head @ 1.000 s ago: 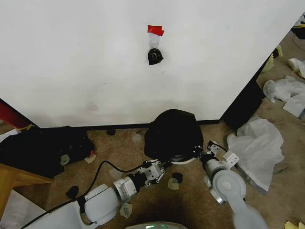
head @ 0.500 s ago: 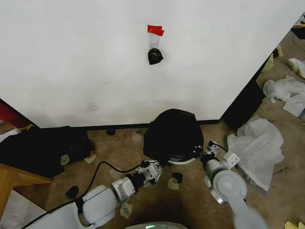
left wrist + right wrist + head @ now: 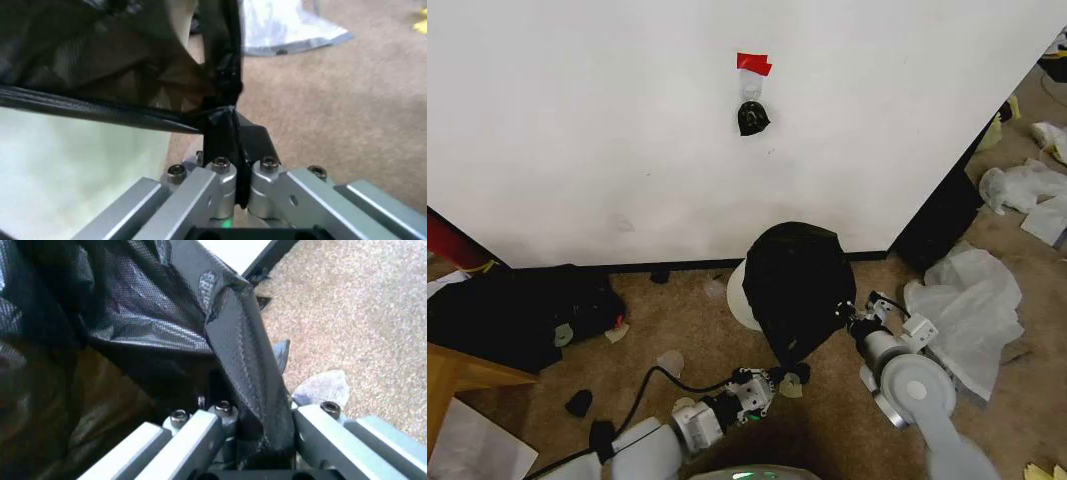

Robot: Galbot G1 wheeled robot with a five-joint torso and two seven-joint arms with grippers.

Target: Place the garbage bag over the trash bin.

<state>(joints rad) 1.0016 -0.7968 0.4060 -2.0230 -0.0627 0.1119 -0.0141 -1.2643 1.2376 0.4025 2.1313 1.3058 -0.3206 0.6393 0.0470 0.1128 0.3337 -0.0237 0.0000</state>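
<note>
Left pincer (image 3: 772, 380) sits low over the carpet (image 3: 677, 330), front-left of the bin, clamped tight on a strip of the black garbage bag (image 3: 795, 280); wrist view confirms the film pinched between closed fingers (image 3: 220, 182). Bag is stretched between both arms, hanging dark and bulged near the wall. Trash bin (image 3: 739, 293) shows as a pale sliver at the bag's left edge, mostly covered. Right pincer (image 3: 845, 313) grips the bag's right edge, film bunched between its fingers (image 3: 200, 432).
</note>
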